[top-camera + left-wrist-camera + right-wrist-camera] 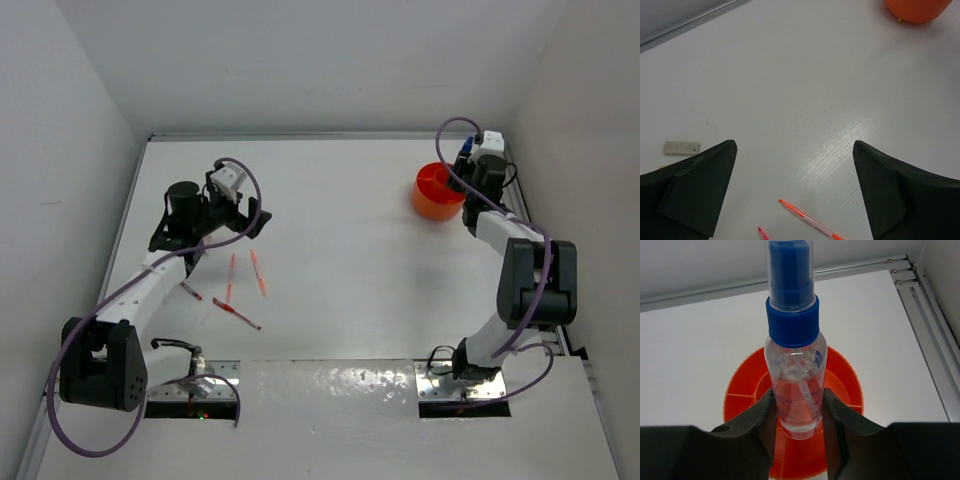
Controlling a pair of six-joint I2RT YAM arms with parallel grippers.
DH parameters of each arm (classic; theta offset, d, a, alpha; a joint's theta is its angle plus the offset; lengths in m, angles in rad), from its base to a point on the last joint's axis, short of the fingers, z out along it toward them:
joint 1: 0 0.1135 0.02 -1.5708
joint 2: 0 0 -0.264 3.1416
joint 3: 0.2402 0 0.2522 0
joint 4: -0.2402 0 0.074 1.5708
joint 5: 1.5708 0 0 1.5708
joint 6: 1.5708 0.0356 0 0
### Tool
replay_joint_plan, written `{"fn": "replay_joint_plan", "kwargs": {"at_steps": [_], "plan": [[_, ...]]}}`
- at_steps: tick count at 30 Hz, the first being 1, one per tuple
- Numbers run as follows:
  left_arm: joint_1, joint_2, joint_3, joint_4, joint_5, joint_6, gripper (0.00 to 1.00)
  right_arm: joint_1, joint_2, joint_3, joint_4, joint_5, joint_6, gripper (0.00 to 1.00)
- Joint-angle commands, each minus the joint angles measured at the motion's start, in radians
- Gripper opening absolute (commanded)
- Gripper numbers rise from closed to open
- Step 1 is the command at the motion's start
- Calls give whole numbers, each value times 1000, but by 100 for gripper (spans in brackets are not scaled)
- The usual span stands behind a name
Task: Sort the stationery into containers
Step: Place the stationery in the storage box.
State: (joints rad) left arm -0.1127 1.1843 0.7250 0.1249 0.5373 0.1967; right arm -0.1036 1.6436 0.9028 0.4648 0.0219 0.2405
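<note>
While bottle hangs by tub, edge rail near

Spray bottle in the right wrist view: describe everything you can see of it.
The spray bottle is small and made of clear plastic, with a thin dip tube and faint print showing through its body. It has a ribbed blue collar and a blue spray head under a transparent cap. The right hand pinches it low on the body, with the cap pointing away from the hand. It hangs over the divided orange tub. Whether its base touches the tub cannot be told.
</note>
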Motion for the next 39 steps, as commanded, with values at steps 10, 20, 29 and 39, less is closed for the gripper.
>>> {"fn": "replay_joint_plan", "kwargs": {"at_steps": [10,20,29,39], "plan": [[-4,-18,-22,97,-48,-14,100,-2,61,110,64,-40,17,0],[2,-8,-41,117,-66,-17,100,2,122,114,117,-77,19,0],[8,0,-44,142,-66,-14,100,4,136,105,135,-92,-9,9],[19,-6,-50,156,-66,0,100,4,114,76,158,-99,-12,20]]}}
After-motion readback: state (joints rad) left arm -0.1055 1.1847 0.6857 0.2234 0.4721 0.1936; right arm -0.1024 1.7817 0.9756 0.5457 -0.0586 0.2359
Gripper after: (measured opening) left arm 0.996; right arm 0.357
